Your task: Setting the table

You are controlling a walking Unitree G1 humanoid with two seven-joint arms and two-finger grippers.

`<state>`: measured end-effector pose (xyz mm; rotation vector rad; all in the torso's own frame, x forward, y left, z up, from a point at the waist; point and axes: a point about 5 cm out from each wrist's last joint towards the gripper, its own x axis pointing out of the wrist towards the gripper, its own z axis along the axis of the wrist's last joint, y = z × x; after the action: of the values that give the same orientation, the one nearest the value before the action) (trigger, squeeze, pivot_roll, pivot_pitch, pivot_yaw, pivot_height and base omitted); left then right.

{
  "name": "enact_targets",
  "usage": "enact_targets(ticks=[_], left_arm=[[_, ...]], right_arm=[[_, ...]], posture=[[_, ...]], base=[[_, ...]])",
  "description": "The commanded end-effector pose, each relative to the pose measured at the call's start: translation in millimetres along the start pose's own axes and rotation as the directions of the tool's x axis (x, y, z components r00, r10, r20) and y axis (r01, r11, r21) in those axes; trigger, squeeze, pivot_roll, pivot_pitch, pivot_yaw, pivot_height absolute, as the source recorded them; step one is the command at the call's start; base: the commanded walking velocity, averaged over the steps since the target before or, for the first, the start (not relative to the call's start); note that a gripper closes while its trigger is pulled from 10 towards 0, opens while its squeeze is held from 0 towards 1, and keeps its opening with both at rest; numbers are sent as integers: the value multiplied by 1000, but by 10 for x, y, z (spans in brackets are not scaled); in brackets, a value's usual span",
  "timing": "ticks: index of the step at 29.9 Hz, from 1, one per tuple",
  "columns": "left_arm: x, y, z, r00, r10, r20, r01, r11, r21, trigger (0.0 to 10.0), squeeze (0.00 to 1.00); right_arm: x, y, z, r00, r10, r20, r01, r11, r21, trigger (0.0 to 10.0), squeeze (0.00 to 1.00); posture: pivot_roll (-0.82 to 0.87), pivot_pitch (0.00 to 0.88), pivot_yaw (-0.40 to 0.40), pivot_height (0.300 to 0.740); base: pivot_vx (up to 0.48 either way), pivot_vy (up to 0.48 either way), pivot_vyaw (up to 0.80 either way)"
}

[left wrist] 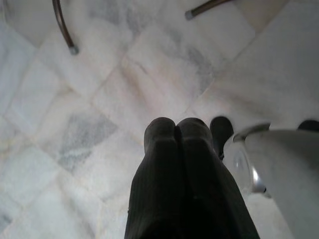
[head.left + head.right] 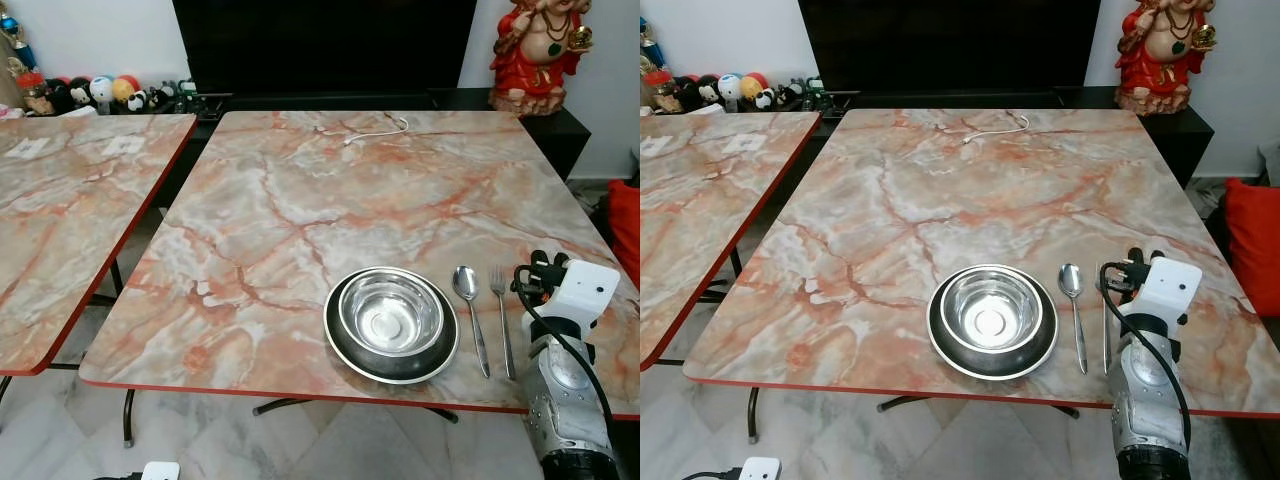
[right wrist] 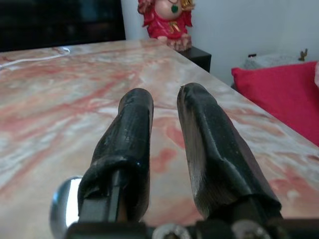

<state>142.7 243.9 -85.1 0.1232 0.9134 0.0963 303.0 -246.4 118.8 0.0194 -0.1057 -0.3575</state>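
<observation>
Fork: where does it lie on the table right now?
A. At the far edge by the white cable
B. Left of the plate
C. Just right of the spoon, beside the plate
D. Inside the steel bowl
C: the fork lies parallel to the spoon, on its right, both right of the plate holding the steel bowl.

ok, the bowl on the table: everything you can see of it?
The steel bowl is round, shiny metal, upright and empty, with a flat base catching the light. It sits nested in a wider, dark-rimmed plate near the front edge of the marble-pattern table. A spoon lies just to its right, apart from it. Nothing grips it.
</observation>
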Motion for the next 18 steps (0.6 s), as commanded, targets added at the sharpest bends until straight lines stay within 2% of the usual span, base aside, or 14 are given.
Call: enact_targets(ticks=[1,10,18], left_arm=[[-26,85,-71,999,22,-33,-22,1000,-5,10000,0],[-69,216,-150,997,38,-66,-39,999,-11,10000,0],[-94,208,-224,996,39,-86,-40,999,-15,10000,0]], right_arm=[[17,83,88,999,31,43,-31,1000,2,10000,0],[-1,221,281,982,103,158,-100,995,-25,10000,0],[10,319,387,969,148,200,-141,989,-48,10000,0]], posture=[[-18,14,28,740],[-16,14,26,740],[-17,11,22,740]], base=[[0,480,0],[0,480,0],[0,480,0]])
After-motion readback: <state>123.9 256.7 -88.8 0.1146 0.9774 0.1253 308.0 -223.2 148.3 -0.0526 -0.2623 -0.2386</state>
